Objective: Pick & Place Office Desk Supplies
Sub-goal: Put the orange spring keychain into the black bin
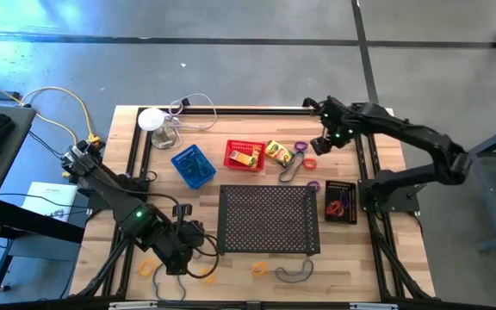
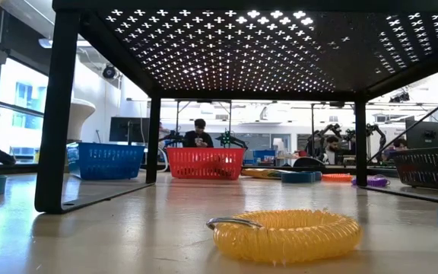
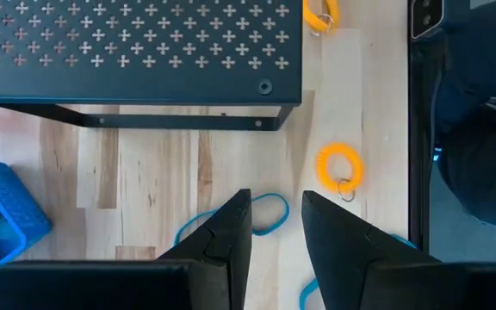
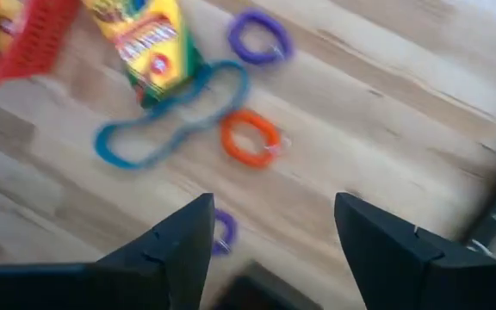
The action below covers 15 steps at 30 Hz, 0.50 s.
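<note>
My left gripper (image 1: pixel 184 250) (image 3: pixel 275 226) hangs open over the near left of the table, its fingers above a thin blue rubber band (image 3: pixel 263 215) that lies flat. A yellow coil loop (image 3: pixel 340 165) lies beside it. My right gripper (image 1: pixel 321 145) (image 4: pixel 274 232) hangs open and empty above the far right. Under it lie an orange loop (image 4: pixel 250 138), two purple loops (image 4: pixel 261 39) (image 4: pixel 223 231), a long blue band (image 4: pixel 170 120) and a yellow crayon box (image 4: pixel 145 39). A red basket (image 1: pixel 244 156) holds another crayon box. The blue basket (image 1: pixel 193 165) and black basket (image 1: pixel 340 201) stand nearby.
A large black perforated tray (image 1: pixel 268 220) stands on legs in the table's middle. A white disc (image 1: pixel 151 119) with a clear cable sits far left. Yellow loops (image 1: pixel 259 269) and a dark band (image 1: pixel 293 274) lie near the front edge. A person (image 2: pixel 198 135) sits far behind.
</note>
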Available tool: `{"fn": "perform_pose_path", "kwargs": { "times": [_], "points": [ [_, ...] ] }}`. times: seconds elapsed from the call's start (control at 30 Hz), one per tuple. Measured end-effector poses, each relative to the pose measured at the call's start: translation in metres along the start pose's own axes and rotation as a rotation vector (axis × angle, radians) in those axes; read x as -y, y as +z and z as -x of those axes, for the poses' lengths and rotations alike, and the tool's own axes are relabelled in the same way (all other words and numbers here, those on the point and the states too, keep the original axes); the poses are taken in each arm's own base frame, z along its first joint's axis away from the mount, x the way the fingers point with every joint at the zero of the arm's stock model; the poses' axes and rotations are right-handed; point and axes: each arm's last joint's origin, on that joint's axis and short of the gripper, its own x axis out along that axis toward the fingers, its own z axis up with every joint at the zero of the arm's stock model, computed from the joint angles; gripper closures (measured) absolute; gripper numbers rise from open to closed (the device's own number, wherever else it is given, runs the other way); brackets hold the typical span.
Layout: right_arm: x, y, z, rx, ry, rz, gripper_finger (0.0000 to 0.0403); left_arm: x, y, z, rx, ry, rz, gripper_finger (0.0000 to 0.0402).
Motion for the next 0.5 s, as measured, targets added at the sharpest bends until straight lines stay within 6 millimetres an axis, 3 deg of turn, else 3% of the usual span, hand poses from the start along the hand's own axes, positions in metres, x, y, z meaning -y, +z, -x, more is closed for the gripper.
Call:
{"fn": "perform_pose_path", "kwargs": {
  "times": [0.23,0.5],
  "points": [
    [-0.011,0.018,-0.037,0.002,-0.071,0.087,0.0174,0.003,-0.003,0.001,-0.001,-0.008,-0.011,0.0303],
    [-0.016,0.031,-0.088,-0.119,-0.145,0.083,0.0174,0.005,-0.004,0.002,0.000,-0.008,0.000,0.0303]
  ]
}}
